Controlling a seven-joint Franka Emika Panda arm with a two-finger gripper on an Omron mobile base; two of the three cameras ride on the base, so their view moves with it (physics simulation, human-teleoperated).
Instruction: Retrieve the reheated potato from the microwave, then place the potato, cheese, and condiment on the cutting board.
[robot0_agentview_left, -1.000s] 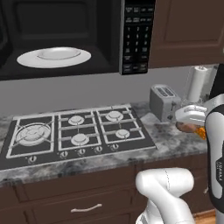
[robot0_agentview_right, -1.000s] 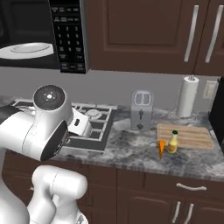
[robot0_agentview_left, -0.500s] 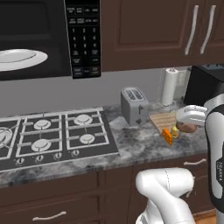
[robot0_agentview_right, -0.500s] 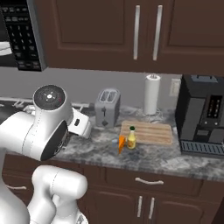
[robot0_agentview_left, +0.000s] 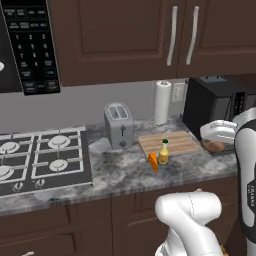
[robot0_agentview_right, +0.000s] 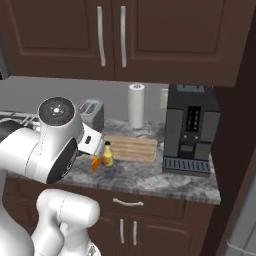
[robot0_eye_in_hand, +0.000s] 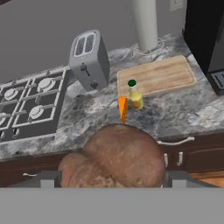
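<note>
In the hand view a brown potato (robot0_eye_in_hand: 118, 159) bulges between my fingertips, and my gripper (robot0_eye_in_hand: 111, 180) is shut on it. From the left base view the gripper (robot0_agentview_left: 215, 144) hangs at the right with the potato (robot0_agentview_left: 216, 146) in it, level with the counter's right end. The tan cutting board (robot0_agentview_left: 172, 141) (robot0_agentview_right: 132, 147) (robot0_eye_in_hand: 159, 74) lies bare on the counter. The yellow condiment (robot0_agentview_left: 163, 151) (robot0_agentview_right: 107, 155) (robot0_eye_in_hand: 135, 96) stands at the board's front left corner, with the orange cheese (robot0_agentview_left: 153, 161) (robot0_agentview_right: 95, 163) (robot0_eye_in_hand: 123, 108) just beside it. The microwave (robot0_agentview_left: 27, 45) shows its button panel at the upper left.
A silver toaster (robot0_agentview_left: 119, 125) stands left of the board, a paper towel roll (robot0_agentview_left: 161, 102) behind it, and a black coffee machine (robot0_agentview_left: 210, 107) (robot0_agentview_right: 192, 130) to its right. The stove (robot0_agentview_left: 42, 160) fills the counter's left. Dark cabinets hang above.
The whole picture has slid left, so the base has driven right, from the stove and microwave to the board. The potato stays in the gripper.
</note>
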